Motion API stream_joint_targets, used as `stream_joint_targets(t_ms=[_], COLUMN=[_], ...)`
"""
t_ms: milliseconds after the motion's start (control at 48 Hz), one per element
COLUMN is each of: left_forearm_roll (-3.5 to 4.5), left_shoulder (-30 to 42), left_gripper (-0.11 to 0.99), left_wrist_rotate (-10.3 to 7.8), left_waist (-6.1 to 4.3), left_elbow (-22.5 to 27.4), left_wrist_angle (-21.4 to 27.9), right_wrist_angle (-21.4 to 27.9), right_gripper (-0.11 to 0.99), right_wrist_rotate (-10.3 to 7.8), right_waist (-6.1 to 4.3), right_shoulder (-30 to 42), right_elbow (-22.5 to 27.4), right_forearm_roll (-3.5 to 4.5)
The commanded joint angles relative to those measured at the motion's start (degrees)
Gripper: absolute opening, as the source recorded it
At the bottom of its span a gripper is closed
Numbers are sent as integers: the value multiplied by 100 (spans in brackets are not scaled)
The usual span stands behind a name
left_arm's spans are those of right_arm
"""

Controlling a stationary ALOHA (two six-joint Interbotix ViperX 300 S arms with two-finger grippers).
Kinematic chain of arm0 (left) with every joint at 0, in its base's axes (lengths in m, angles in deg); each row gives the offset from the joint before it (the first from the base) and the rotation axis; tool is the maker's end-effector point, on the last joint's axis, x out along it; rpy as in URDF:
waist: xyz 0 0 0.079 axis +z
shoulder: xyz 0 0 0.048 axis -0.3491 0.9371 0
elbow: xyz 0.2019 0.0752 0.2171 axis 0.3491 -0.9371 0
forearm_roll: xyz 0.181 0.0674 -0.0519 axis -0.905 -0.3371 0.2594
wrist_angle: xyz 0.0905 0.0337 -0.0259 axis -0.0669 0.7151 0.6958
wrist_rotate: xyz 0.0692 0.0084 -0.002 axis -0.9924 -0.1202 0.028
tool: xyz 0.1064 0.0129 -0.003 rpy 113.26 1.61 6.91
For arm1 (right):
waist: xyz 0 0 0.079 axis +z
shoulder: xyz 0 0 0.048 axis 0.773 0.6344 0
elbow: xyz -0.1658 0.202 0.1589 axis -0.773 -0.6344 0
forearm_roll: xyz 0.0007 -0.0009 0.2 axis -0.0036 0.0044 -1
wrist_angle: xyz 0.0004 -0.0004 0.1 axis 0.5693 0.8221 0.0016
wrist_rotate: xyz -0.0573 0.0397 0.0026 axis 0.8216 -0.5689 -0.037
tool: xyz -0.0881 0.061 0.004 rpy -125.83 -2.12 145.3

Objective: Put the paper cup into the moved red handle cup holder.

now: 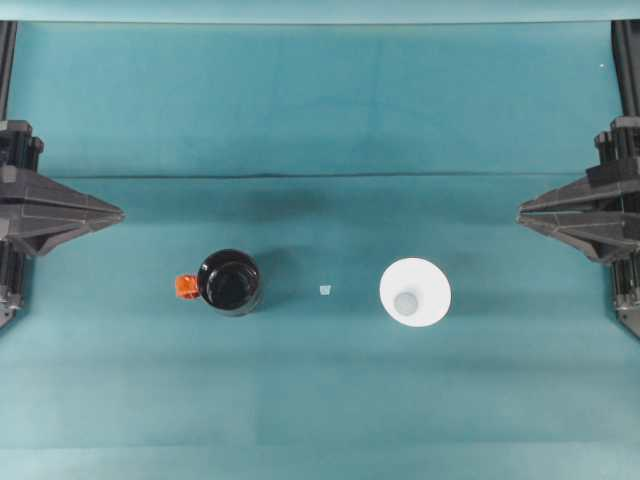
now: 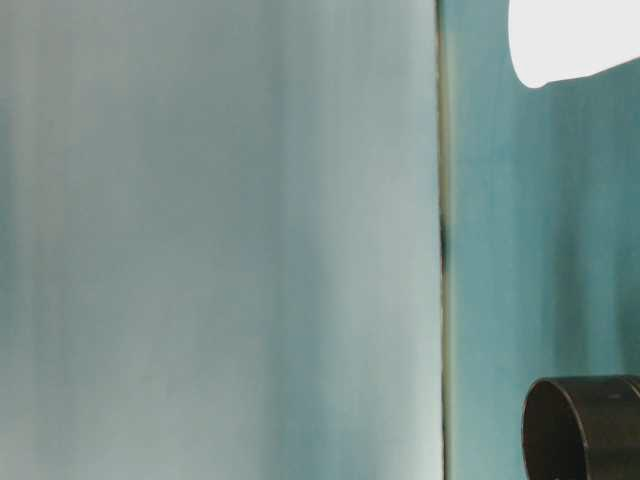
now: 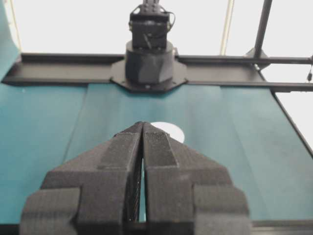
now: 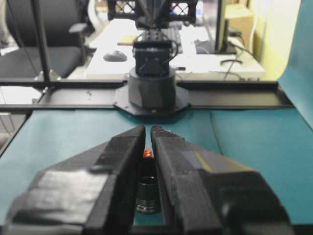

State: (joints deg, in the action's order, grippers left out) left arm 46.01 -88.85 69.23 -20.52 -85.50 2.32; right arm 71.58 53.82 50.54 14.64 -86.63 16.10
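Note:
The red handle cup holder [image 1: 230, 282] stands left of the table's middle, a glossy black cylinder with its orange-red tab [image 1: 186, 287] pointing left. The white paper cup [image 1: 415, 292] stands upright right of middle, about a hand's width from the holder. My left gripper [image 1: 118, 213] rests shut at the left edge, well back from the holder. My right gripper [image 1: 522, 212] rests shut at the right edge, apart from the cup. Past the left gripper [image 3: 143, 126] a sliver of the paper cup [image 3: 173, 131] shows. Between the right gripper [image 4: 148, 129] fingers the holder [image 4: 147, 193] shows. Nothing is held.
A tiny white scrap [image 1: 325, 290] lies on the teal cloth between holder and cup. Each wrist view looks at the opposite arm's base [image 3: 149, 58] on a black frame rail [image 4: 230, 93]. The table-level view catches the cup [image 2: 570, 40] and the holder's rim [image 2: 585, 430].

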Motion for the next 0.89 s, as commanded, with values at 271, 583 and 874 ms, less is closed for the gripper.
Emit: stream_joint_targets(t_ms=[271, 583, 874], left_forearm_roll=[-44, -44, -62], left_shoulder=[352, 659, 773], left_gripper=[3, 3, 3], left_wrist_rotate=[97, 633, 703], left_waist=[-44, -141, -132], left_elbow=[615, 765, 756], left_wrist_angle=[1362, 2109, 3111], right_wrist_angle=[1239, 2021, 3050], right_gripper=[-10, -10, -10], right_wrist_rotate=[-562, -650, -888], right_waist=[53, 44, 35], right_shoulder=[-211, -237, -193], right_elbow=[123, 141, 132], right_forearm_roll=[-185, -193, -193])
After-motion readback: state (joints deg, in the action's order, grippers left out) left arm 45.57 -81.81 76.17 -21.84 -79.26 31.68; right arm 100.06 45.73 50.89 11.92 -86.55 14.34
